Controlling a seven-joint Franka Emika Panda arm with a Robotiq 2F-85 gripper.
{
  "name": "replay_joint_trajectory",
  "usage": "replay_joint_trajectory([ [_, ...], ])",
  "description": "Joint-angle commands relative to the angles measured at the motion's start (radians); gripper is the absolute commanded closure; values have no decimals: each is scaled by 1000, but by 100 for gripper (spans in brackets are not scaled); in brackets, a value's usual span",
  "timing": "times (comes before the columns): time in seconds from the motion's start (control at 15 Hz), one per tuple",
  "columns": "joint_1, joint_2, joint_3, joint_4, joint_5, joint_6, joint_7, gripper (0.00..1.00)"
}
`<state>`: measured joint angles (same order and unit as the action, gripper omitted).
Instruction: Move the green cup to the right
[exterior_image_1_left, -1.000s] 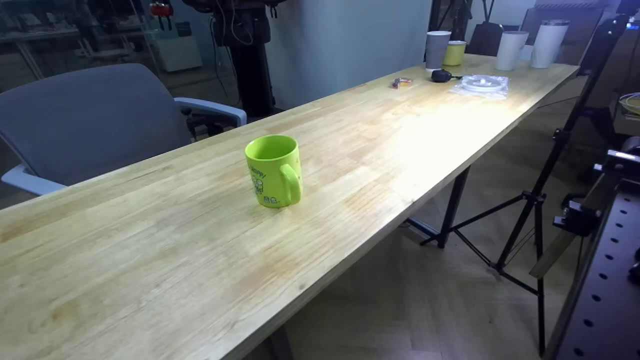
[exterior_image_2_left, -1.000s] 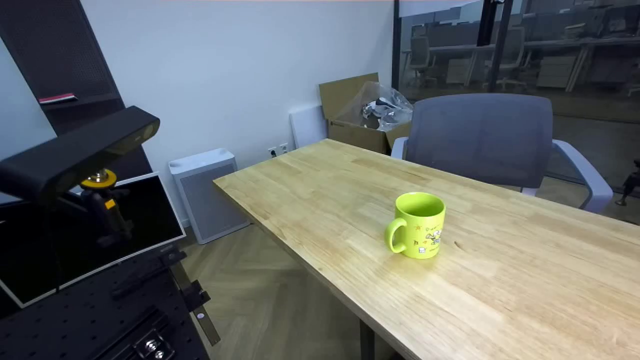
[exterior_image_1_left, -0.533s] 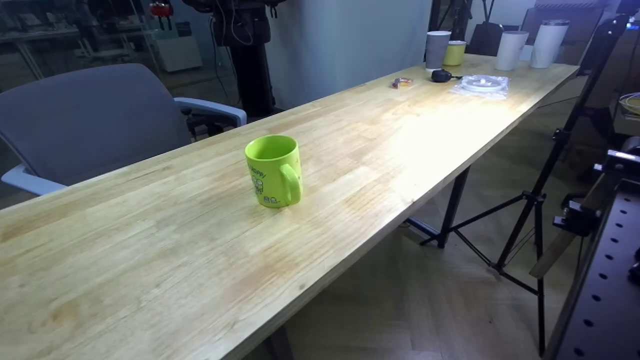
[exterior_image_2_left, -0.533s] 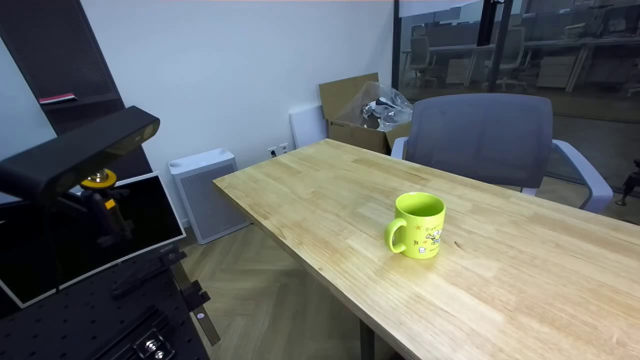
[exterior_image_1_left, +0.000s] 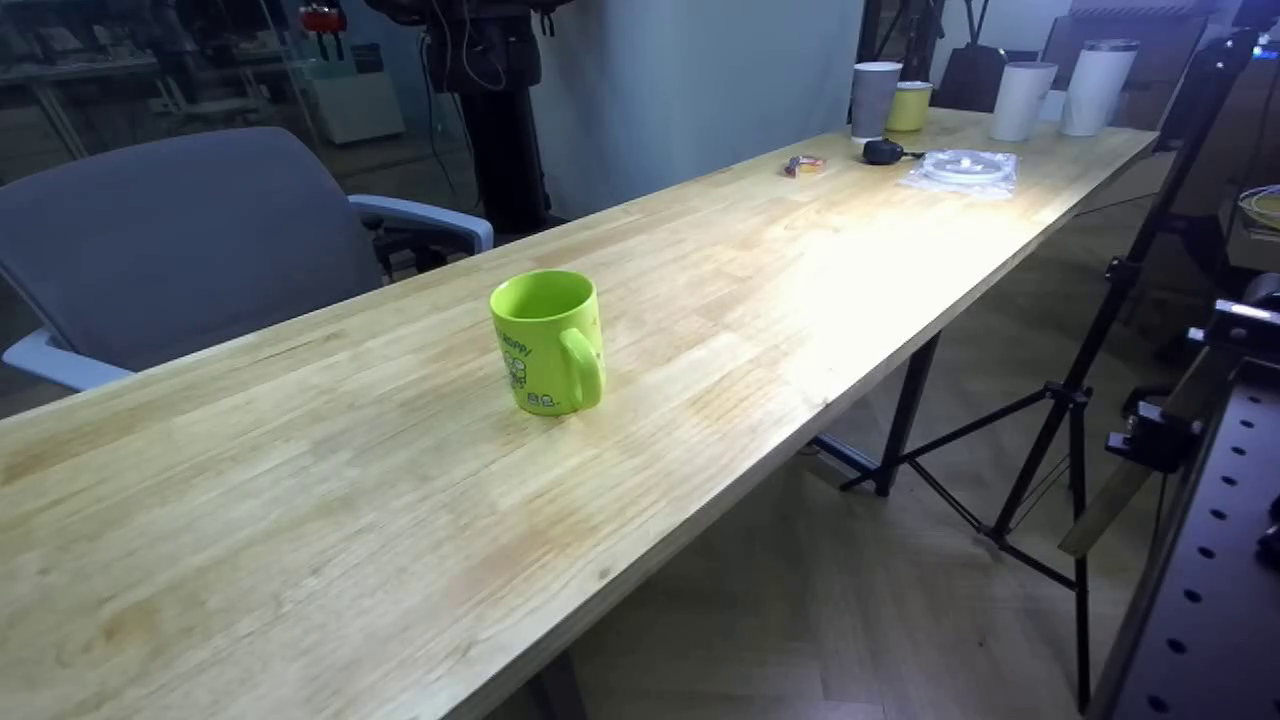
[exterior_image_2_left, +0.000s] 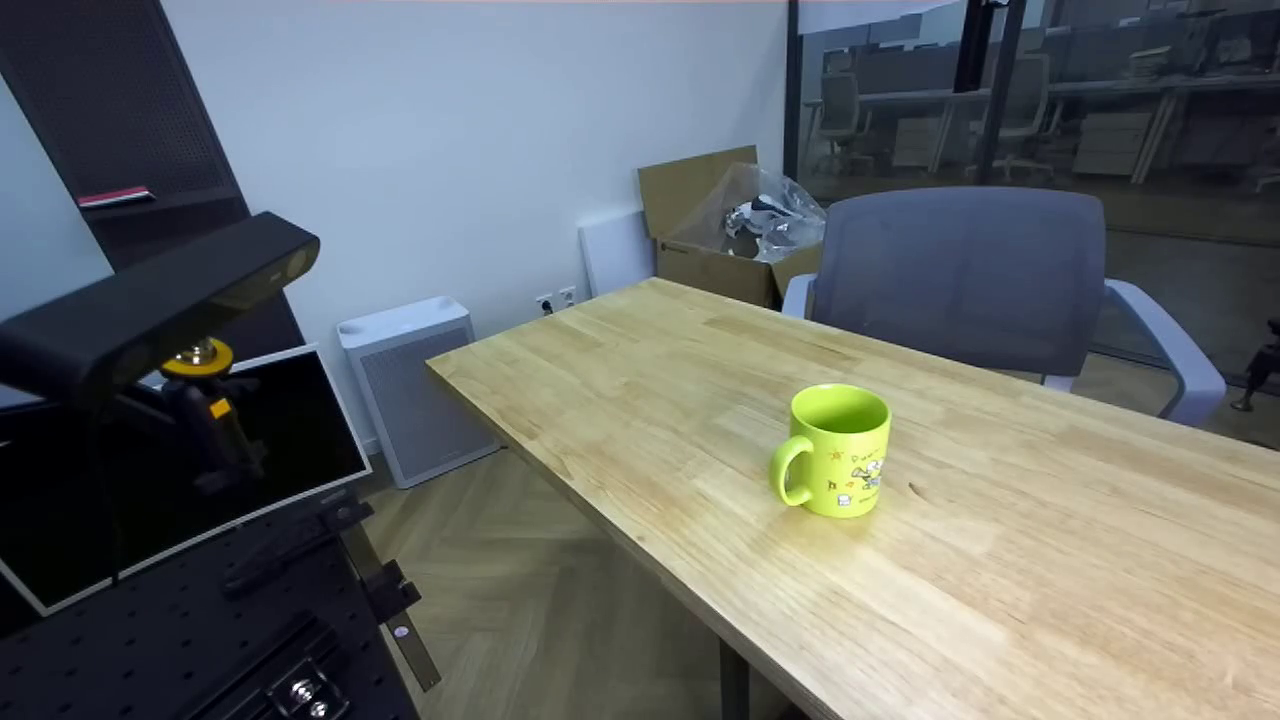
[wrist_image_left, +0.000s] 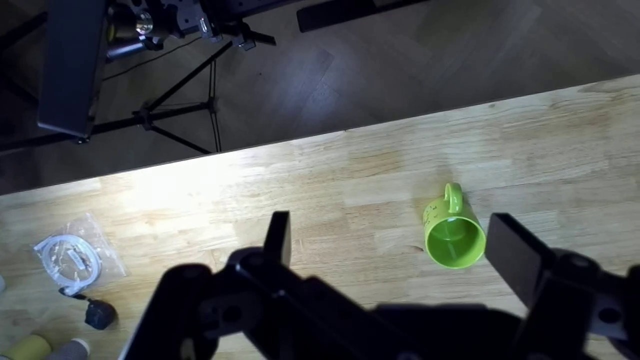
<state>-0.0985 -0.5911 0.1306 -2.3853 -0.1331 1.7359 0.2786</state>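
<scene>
The green cup (exterior_image_1_left: 548, 350) is a lime-green mug with small printed pictures. It stands upright on the wooden table (exterior_image_1_left: 300, 500). It also shows in an exterior view (exterior_image_2_left: 850, 470), its handle toward the table's long edge. In the wrist view the cup (wrist_image_left: 452, 242) is seen from above, its handle pointing up in the picture. My gripper (wrist_image_left: 390, 217) is open, its fingers wide apart with nothing held. The cup appears between the fingers, close to the right finger in the picture, and farther down on the table. The gripper is out of view in both exterior views.
At the table's far end stand a grey cup (exterior_image_1_left: 872, 105), a yellow-green cup (exterior_image_1_left: 908, 108) and white tumblers (exterior_image_1_left: 1022, 102). Near them lie a bagged white ring-like item (exterior_image_1_left: 965, 170) and a black object (exterior_image_1_left: 882, 152). A chair (exterior_image_1_left: 190, 240) and a tripod (exterior_image_1_left: 1060, 430) flank the table.
</scene>
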Motion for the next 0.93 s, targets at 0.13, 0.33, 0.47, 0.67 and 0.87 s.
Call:
replay_joint_trajectory([
  [0.13, 22, 46, -45, -6, 4, 127, -20, 0],
  [0.33, 26, 77, -80, -20, 37, 256, -53, 0],
  [0.47, 30, 111, -103, -20, 66, 325, -84, 0],
  [0.67, 36, 176, -137, 0, 131, 370, -143, 0],
  [0.87, 15, 250, -148, 27, 141, 387, -140, 0],
])
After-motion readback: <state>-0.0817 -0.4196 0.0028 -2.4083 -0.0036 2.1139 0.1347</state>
